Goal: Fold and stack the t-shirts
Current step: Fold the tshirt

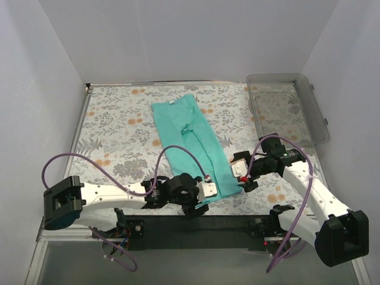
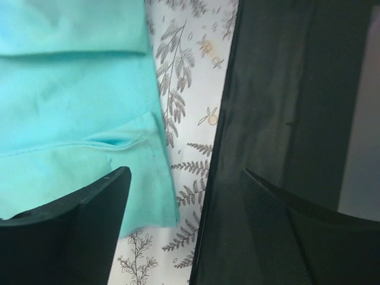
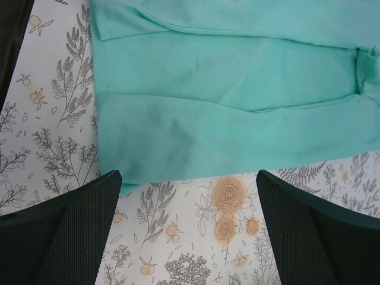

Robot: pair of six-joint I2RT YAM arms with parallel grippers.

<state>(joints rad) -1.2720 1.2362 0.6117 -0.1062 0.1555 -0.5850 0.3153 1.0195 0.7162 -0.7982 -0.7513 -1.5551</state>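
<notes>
t-shirt (image 1: 190,145): one only, teal, lay flat on the table (image 1: 113,130), already narrowed into a long strip. Its long axis ran away from both pincers, with the hem at the near end by them and the collar, with its white label, at the far end, leaning a little to the left.

The hem end sat between the two pincers. The left pincer (image 1: 205,191) was over the near-left hem corner and the right pincer (image 1: 240,172) just beside the near-right corner. Neither arm was clearly nearer; each had its own corner.

In the left wrist view the t-shirt (image 2: 71,89) spread ahead and to the left of the left pincer (image 2: 184,237). The hem corner reached into the gap close to the left finger (image 2: 89,225), and the table's black edge strip (image 2: 279,89) ran ahead of the right finger.

In the right wrist view the t-shirt (image 3: 225,101) lay straight ahead of the right pincer (image 3: 187,231), its near edge just beyond the fingertips and bare table between them.

Both pincers were spread wide and held nothing.

Judgement: the next fold looked like carrying the hem end along the long axis toward the collar, so both pincers would need to drop onto their corners together.

Counts: one t-shirt, two pincers, one clear bin (image 1: 288,110) far to the right of the right pincer. No stack was visible.
</notes>
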